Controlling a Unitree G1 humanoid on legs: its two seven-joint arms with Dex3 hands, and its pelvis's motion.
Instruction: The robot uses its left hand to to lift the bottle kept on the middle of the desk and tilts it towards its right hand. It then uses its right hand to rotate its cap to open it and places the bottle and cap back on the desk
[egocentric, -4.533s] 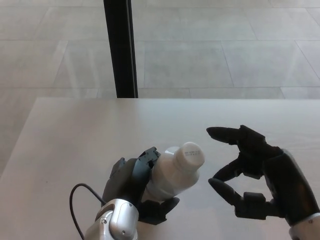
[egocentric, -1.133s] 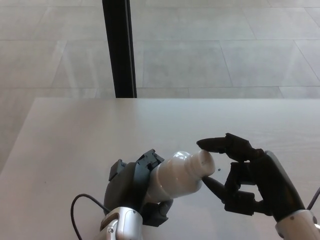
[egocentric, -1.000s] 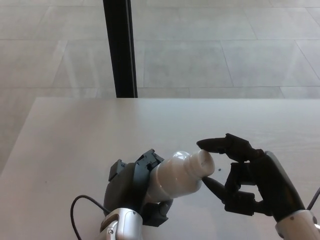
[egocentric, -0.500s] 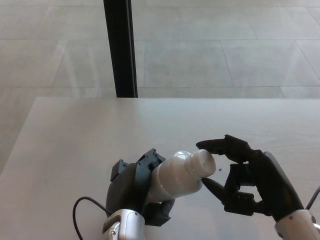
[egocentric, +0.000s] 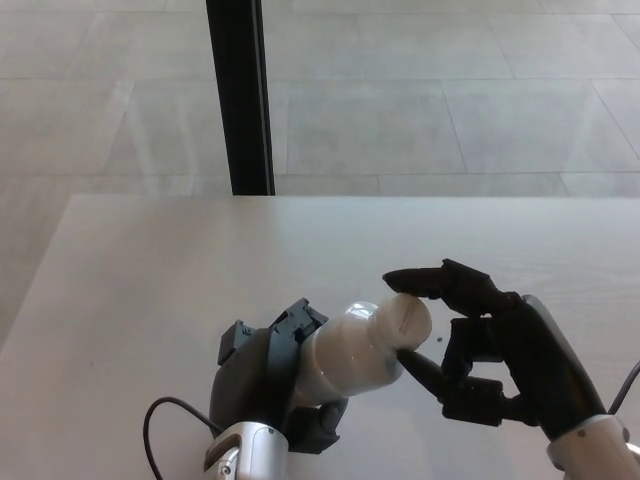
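Observation:
My left hand (egocentric: 258, 376) is shut on a white bottle (egocentric: 345, 355), holding it above the pale desk (egocentric: 170, 265) and tilted to the right. The bottle's white cap (egocentric: 406, 318) points at my right hand (egocentric: 490, 345). One finger of that hand lies over the top of the cap and another presses in from below, so the cap sits pinched between them. The bottle's base is hidden inside my left hand.
A black vertical post (egocentric: 240, 95) stands beyond the desk's far edge, with a tiled floor behind it. A thin black cable (egocentric: 160, 440) loops beside my left wrist. A small dark speck (egocentric: 439, 339) lies on the desk near the right hand.
My right hand has edged left and its fingers have closed in around the cap. The bottle stays tilted in my left hand, almost unmoved.

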